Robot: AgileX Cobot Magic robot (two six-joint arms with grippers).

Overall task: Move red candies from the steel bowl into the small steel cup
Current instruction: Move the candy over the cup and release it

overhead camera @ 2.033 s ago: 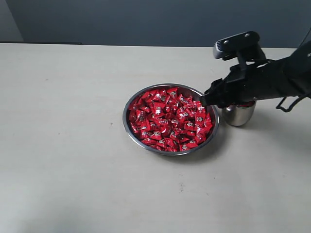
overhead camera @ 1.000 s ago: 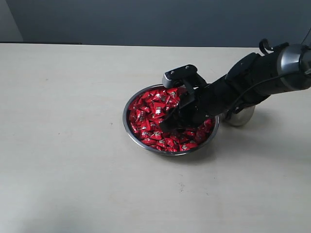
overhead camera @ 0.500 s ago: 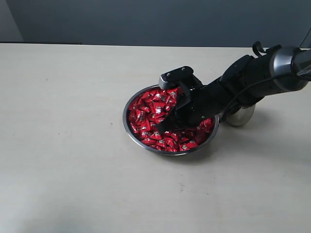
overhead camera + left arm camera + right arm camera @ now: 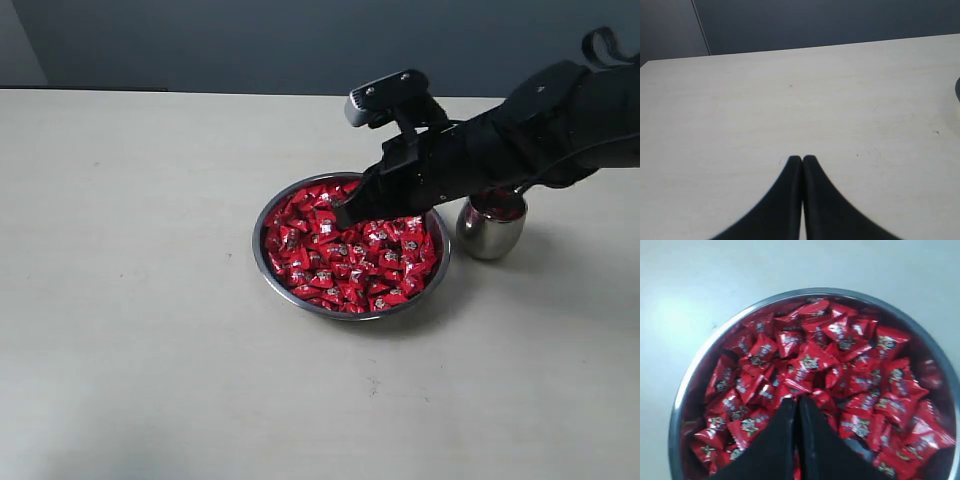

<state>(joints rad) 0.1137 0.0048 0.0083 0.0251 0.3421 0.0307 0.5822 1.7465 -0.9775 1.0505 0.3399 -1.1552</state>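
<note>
Both tools pressed together, right tool [image 4: 344, 213] angled down above red candies [image 4: 340, 262], left tool [image 4: 802, 159] over table [image 4: 740, 100]

steel bowl [image 4: 258, 245]: polished metal, glossy rim | red candies [image 4: 340, 265]: glossy crinkled wrappers | small steel cup [image 4: 490, 238]: smooth shiny metal | table [image 4: 150, 330]: matt, pale, faintly scuffed | right gripper [image 4: 796, 400]: matt black

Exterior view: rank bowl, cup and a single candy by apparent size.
1. bowl: largest, by far the widest.
2. cup: much narrower than the bowl.
3. candy: smallest, and many fit inside the bowl.
All three sit close together on the table, so nearness to the camera does not blur the order.
</note>
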